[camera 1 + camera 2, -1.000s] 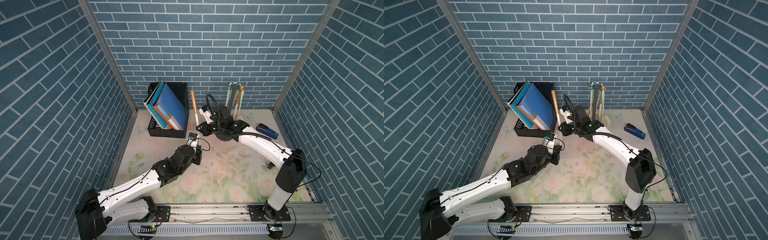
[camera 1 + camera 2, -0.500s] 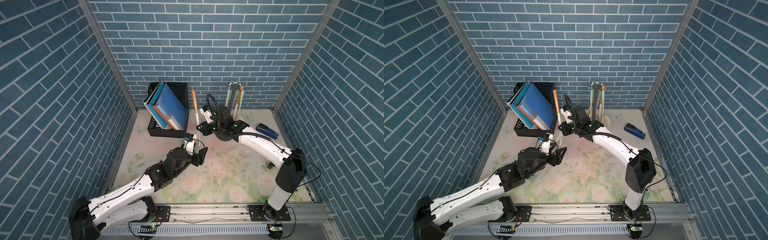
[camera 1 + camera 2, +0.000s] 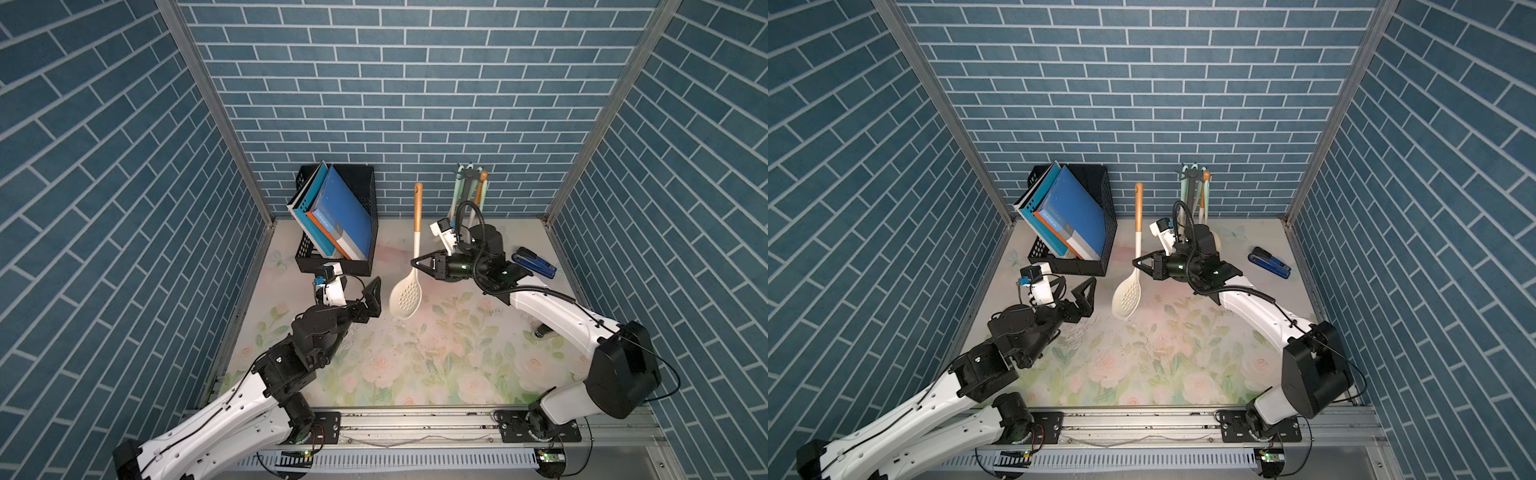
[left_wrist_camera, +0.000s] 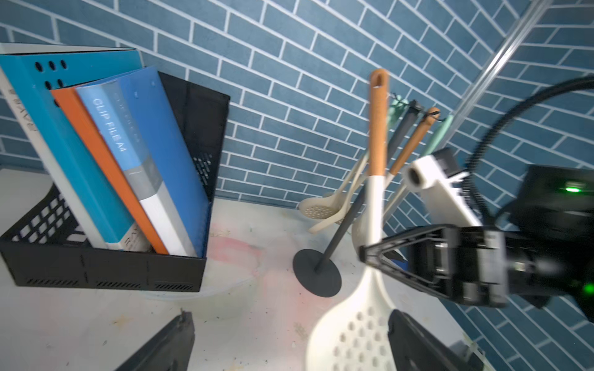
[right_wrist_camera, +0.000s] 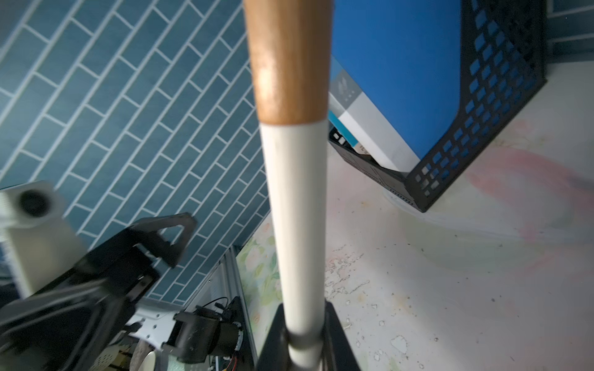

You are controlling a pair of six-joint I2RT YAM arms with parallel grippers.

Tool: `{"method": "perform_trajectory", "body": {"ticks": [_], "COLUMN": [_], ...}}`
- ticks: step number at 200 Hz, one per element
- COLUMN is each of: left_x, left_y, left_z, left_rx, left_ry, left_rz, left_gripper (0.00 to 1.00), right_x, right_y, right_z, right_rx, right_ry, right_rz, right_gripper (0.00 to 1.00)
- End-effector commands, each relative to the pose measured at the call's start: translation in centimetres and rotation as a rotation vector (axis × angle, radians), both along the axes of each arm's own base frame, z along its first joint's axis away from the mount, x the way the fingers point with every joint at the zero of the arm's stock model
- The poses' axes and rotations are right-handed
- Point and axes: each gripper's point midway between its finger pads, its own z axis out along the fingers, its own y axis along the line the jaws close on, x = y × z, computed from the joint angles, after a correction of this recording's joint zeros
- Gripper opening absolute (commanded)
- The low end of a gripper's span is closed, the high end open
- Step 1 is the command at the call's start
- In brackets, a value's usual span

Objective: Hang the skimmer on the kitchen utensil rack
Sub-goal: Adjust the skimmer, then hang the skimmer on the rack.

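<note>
Skimmer (image 3: 407, 296) upright, head down, between file box (image 3: 358, 195) and rack (image 4: 316, 273). Right gripper (image 3: 415, 262): fingers pinching the white shaft. Left gripper (image 3: 1072, 291): fingers spread, near the perforated head, over the tabletop (image 3: 415, 365).

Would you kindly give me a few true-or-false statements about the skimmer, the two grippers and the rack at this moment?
1. The right gripper is shut on the white shaft of the skimmer. True.
2. The left gripper clamps the skimmer's head. False: its jaws stand open beside the head and hold nothing.
3. The skimmer hangs from the kitchen utensil rack. False: it is held in the air, handle end up, apart from the rack's hooks.
4. Other utensils hang on the rack. True.
5. The blue stapler lies inside the black file box. False: it lies on the table near the right wall, well apart from the box.
</note>
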Motion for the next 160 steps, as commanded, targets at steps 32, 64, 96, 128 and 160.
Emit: {"method": "perform_trajectory", "body": {"ticks": [32,64,96,128,160], "left_x": [1.8,2.4,2.8,2.9,2.9], "left_y": [-0.7,-1.9,-2.3,-2.3,-2.1], "left_z": [-4.1,-4.6,-4.9,-5.2,-5.4], "left_rx": [0.051,0.047,0.048,0.051,0.050], "left_ry": [0.081,0.090,0.096,0.102,0.106], "left_rz": [0.010,-0.027,-0.037,-0.039,-0.036], "left_gripper": [1.00,1.00,1.00,1.00,1.00], "right_x": [-4.1,-3.4,-2.4,-1.2,-1.2], "right_y": [-3.6,-5.6,-7.0,-7.3,-7.1], "right_z": [7.7,8.3,8.4,7.8,7.0], "right_rx": [0.247,0.336,0.414,0.445,0.427], "right_ry": [-0.162,-0.151,-0.132,-0.081,-0.068], "right_rz": [0.159,0.151,0.155,0.176,0.190], "right_gripper": [0.00,0.00,0.00,0.00,0.00]}}
